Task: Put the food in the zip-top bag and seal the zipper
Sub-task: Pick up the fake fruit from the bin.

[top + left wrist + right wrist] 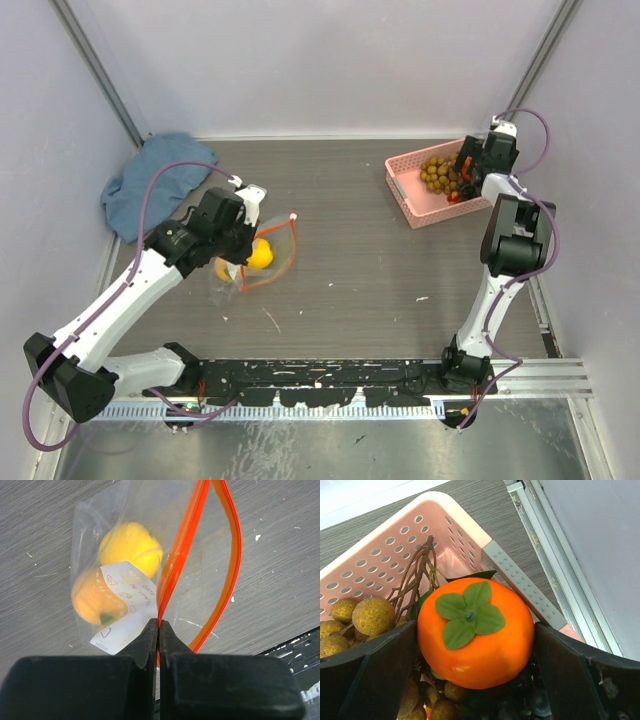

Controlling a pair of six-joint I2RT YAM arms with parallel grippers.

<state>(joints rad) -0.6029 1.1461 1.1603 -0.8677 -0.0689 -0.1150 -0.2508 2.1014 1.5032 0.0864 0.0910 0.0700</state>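
right wrist: orange fruit (476,639) between gripper (476,672) fingers

The left arm (125,290) stretches from its base at the near left corner diagonally forward and inward, its wrist angled down toward the desk. The left gripper (159,625) is closed tight, its black fingers (142,642) pressed flat together with a thin orange-red zipper strip (175,565) pinched at their tips. The right arm (517,240) stands up from its base and folds forward along the right side. The right gripper (476,630) points downward, one finger against each side of an orange toy fruit with a green leafy top (480,650).
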